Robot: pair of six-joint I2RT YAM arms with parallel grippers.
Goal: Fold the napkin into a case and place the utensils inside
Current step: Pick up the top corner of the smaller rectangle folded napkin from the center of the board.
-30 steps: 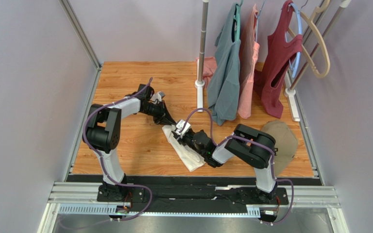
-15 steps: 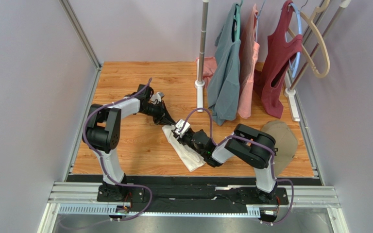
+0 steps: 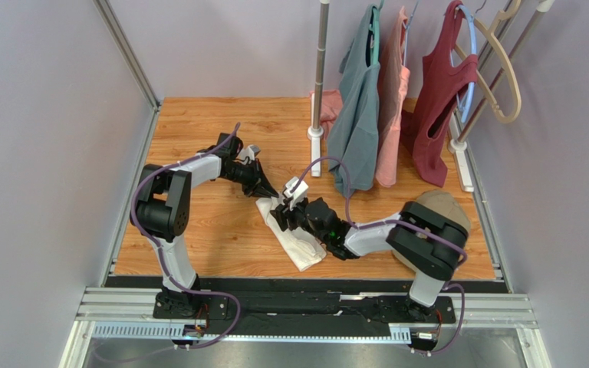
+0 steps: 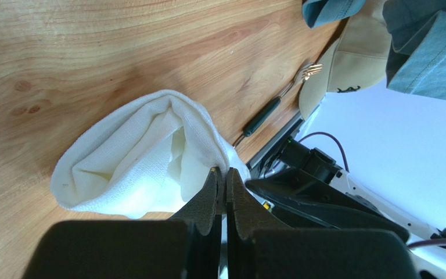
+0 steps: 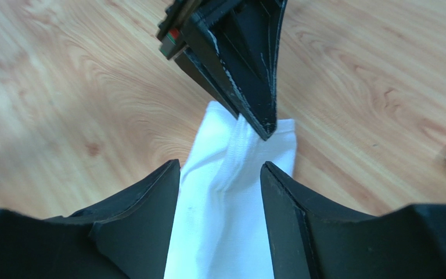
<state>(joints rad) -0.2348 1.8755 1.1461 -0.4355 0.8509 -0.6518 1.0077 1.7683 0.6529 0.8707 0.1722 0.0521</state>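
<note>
A white napkin (image 3: 299, 244) lies folded into a long strip on the wooden table (image 3: 198, 130). My left gripper (image 3: 268, 192) is shut on the rim of its upper end and lifts a fold, so in the left wrist view the napkin (image 4: 138, 154) gapes like a pocket beyond that gripper (image 4: 220, 171). My right gripper (image 3: 281, 217) hovers open just above the same end. Its wrist view has the napkin (image 5: 225, 226) between its spread jaws (image 5: 220, 165) and the left fingers (image 5: 248, 70) ahead. One of the utensils, a fork (image 4: 277, 99) with a dark handle and gold tines, lies beside a tan cap.
The tan cap (image 3: 449, 218) sits at the right, partly under my right arm's elbow. Shirts (image 3: 359, 115) hang from a rack at the back, whose pole base (image 3: 316, 135) stands behind the napkin. Metal rails edge the table's left and right sides.
The right arm's elbow has swung right, over the cap, and its wrist has turned. Its jaws stand wider than before. The left gripper has kept its hold and place.
</note>
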